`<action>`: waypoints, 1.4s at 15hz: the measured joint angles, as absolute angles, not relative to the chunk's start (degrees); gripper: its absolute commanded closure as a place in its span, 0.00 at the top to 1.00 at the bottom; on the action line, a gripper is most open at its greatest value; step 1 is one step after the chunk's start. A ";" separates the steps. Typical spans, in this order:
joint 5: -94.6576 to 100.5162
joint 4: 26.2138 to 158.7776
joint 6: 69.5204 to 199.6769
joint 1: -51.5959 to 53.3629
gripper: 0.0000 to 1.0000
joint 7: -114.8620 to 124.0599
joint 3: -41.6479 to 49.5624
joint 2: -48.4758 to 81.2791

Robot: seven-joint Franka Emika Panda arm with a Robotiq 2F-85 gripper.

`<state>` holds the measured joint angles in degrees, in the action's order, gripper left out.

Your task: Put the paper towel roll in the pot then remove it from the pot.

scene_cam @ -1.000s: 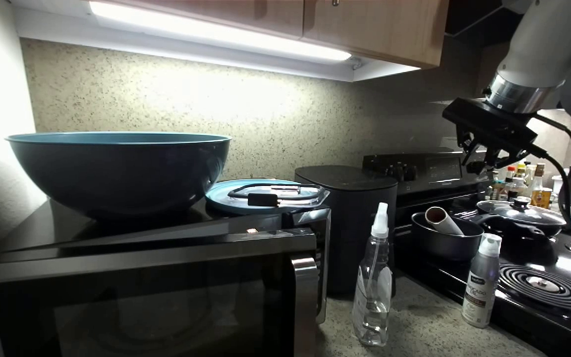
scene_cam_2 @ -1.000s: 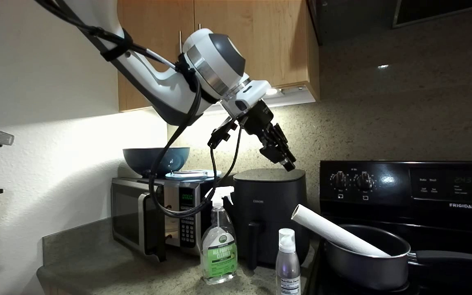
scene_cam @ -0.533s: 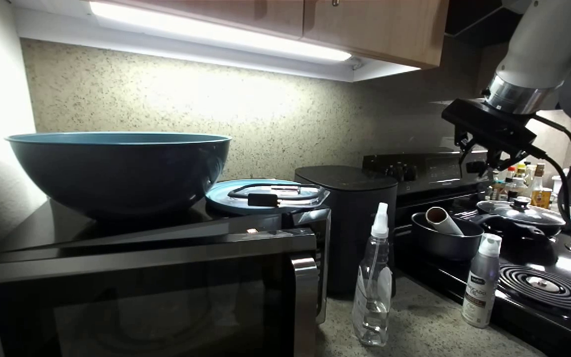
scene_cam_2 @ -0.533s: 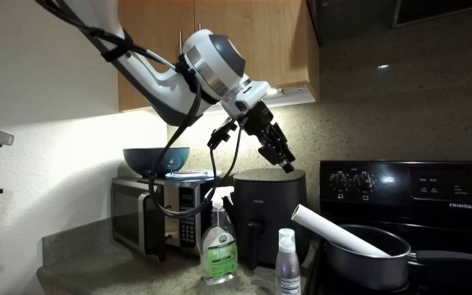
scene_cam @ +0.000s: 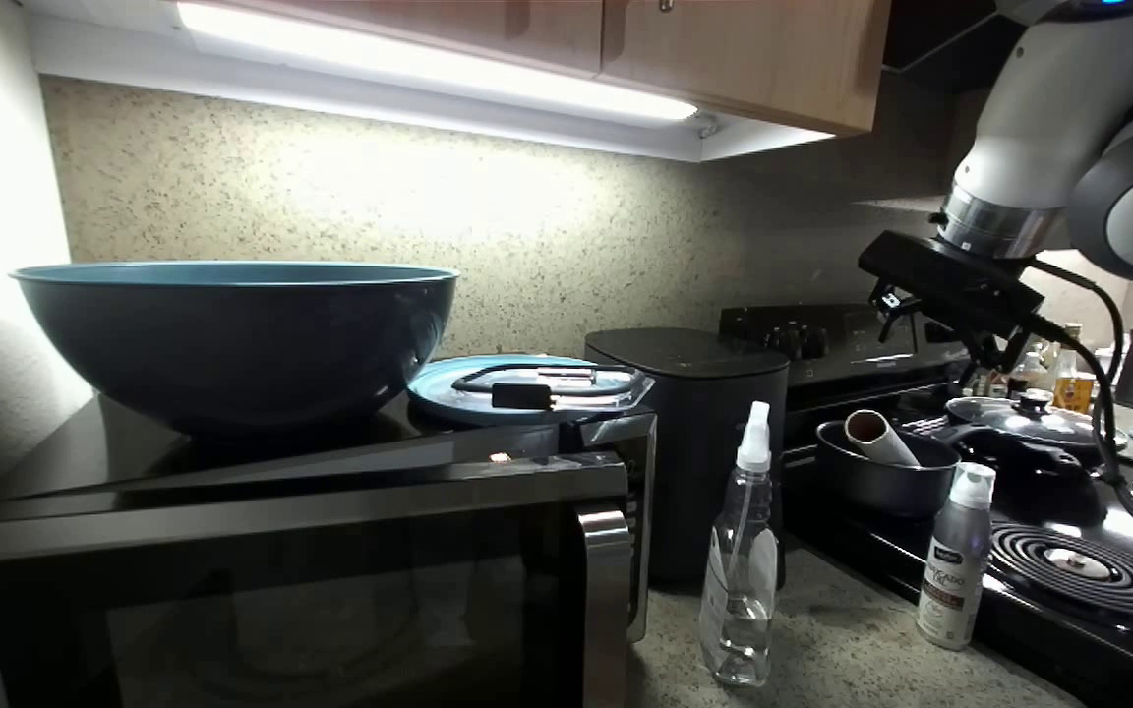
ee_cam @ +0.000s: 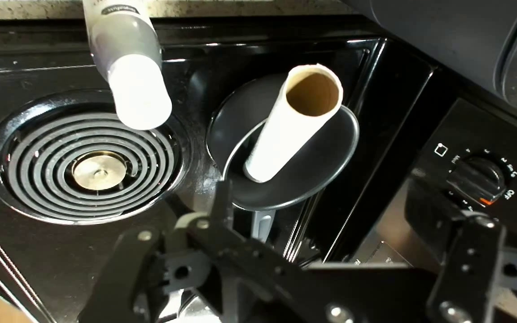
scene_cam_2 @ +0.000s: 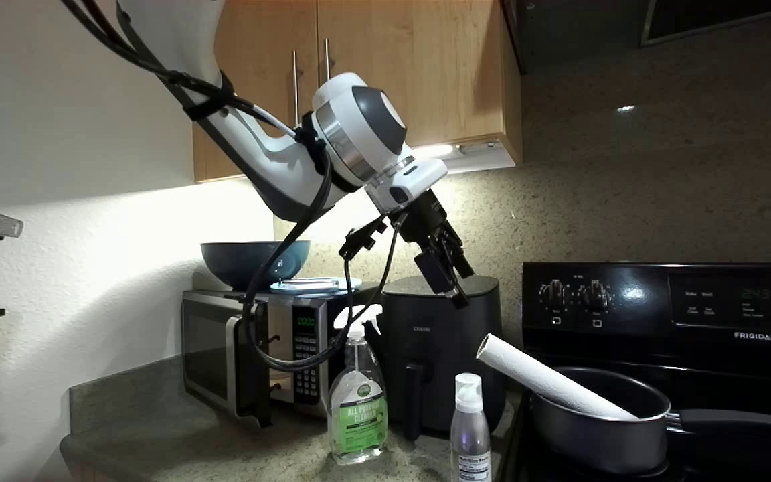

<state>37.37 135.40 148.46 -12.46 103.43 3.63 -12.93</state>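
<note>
The first half of the task looks done: the slim white paper towel roll (scene_cam_2: 555, 379) with its hollow brown cardboard core leans inside the low, round, dark metal pot (scene_cam_2: 597, 443), its upper end jutting out past the rim. What is left, I judge, is to grasp it and take it out. My black, jointed claw (ee_cam: 318, 197) hangs above and apart from both, its jaws spread wide, with nothing between them and nothing touched.
</note>
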 measured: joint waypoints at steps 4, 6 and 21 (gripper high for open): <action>35.75 134.39 148.32 -12.46 1.00 101.24 3.73 -11.16; 35.70 134.04 148.32 -12.46 1.00 101.22 3.73 -10.68; 36.13 128.29 136.63 -10.69 1.00 101.74 2.09 -4.15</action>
